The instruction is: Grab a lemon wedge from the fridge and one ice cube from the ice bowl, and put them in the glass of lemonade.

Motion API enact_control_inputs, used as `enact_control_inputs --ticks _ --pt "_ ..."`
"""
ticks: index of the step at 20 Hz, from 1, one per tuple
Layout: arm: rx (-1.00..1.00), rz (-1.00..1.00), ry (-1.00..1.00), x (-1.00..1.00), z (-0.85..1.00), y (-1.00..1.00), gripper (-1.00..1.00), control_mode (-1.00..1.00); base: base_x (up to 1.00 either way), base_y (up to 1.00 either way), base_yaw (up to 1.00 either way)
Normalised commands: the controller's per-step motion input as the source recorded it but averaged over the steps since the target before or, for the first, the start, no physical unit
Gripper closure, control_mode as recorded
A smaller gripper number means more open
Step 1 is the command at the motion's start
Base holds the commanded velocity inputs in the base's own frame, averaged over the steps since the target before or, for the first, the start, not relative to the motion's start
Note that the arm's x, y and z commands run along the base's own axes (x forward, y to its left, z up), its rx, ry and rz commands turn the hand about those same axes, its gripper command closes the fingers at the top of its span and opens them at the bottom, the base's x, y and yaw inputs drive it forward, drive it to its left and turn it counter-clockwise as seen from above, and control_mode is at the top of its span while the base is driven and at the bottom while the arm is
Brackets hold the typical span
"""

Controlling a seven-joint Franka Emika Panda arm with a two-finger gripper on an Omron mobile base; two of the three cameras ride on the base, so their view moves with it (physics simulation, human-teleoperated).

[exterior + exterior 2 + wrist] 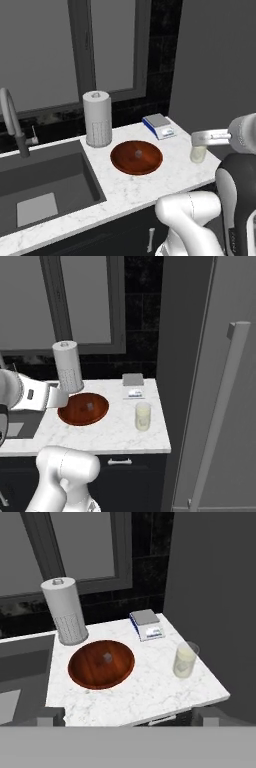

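The marble tabletop carries four items. A wide reddish-brown bowl sits near the middle, and one small pale ice cube lies inside it, close to the centre; the same cube shows as a faint grey speck in the bowl in the left base view and in the right base view. A white perforated paper-towel roll stands upright just behind the bowl, toward the window. A small flat scale with a grey top lies at the back of the tabletop, next to the dark wall. The glass of lemonade stands upright near the tabletop's right edge, well apart from the bowl, part filled with pale yellowish liquid. In the left base view the arm's forward end crosses just in front of the glass, hiding its upper part.

A dark sink with a curved tap is set into the tabletop to the left of the bowl.

The fridge stands to the right of the tabletop, its door closed and its long grey bar handle running nearly the full height in the right base view. No lemon wedge can be made out.

The pincer is raised above the tabletop's front edge, facing bowl and glass. Its two dark finger tips sit wide apart at the bottom of the hand view; the jaws are spread fully and grip nothing.
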Motion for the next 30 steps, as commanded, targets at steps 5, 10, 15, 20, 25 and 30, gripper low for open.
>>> enact_control_inputs --ticks 5,10,15,20,25,30 --pt "0.0 0.0 0.0 0.0 0.0 0.0 -1.0 1.0 -0.96 -0.58 -0.31" --pt "0.0 0.0 0.0 0.0 0.0 0.0 -1.0 1.0 -0.06 -0.43 -0.39" --pt "0.0 0.0 0.0 0.0 0.0 0.0 -1.0 1.0 0.25 -0.94 -0.43" --pt "0.0 0.0 0.0 0.0 0.0 0.0 -1.0 1.0 0.05 -0.85 -0.39" --pt "0.0 0.0 0.0 0.0 0.0 0.0 -1.0 1.0 -0.16 -0.08 -0.35" --pt "0.0 0.0 0.0 0.0 0.0 0.0 -1.0 1.0 -0.4 0.41 -0.09"
